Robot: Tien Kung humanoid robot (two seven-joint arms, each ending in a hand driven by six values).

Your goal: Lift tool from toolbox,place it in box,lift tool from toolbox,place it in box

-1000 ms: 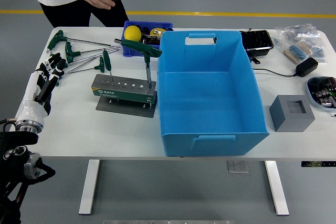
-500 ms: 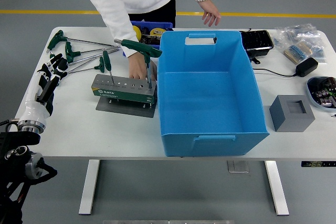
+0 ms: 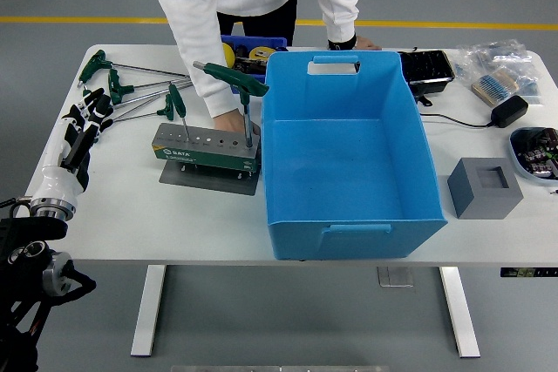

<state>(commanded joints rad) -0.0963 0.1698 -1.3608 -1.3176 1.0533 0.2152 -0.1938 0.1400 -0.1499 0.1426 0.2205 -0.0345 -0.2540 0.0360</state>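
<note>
Person leaned further over table since earlier frame; one hand (image 3: 228, 119) now behind holder (image 3: 207, 151), other hand (image 3: 356, 42) on far edge behind bin (image 3: 349, 154).

Left hand (image 3: 80, 132) at left table edge, fingers extended, loosely spread, holding nothing. Right arm out of view.

Two T-wrenches upright in holder: large (image 3: 234, 80), small (image 3: 177, 99). Others loose (image 3: 122, 84) on table. Bin empty.

Risks:
- Reach toward holder may strike person's hand.
- Oblique pull may jam shaft, drag holder.
- Large wrench handle close to bin rim; may snag.

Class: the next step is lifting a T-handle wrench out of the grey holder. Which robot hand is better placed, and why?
Left. The left hand is held above the white table beside the grey tool holder with its green T-handle wrenches. The right hand is out of view.
</note>
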